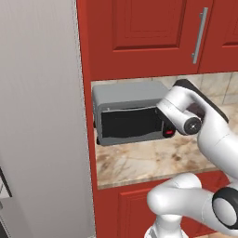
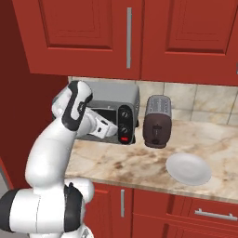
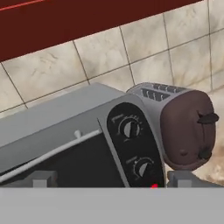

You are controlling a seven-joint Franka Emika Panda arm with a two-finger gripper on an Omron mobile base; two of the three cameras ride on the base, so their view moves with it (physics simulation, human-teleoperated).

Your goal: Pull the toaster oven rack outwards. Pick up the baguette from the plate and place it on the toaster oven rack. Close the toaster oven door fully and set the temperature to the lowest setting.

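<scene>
The toaster oven [image 2: 109,111] is sitting at the bench's [image 2: 139,162] left end with its door [image 1: 130,123] up. The claw [image 2: 108,130] is hovering released before the glass. The slot toaster [image 2: 157,122] is crowding the knobs [image 3: 130,128]; a stray swing risks knocking it. The plate [image 2: 188,168] is lying bare.

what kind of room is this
A kitchen, rendered in simulation. A marble-look counter carries a toaster oven, a slot toaster and a white plate, with red cabinets above and below and a tiled backsplash behind.
</scene>
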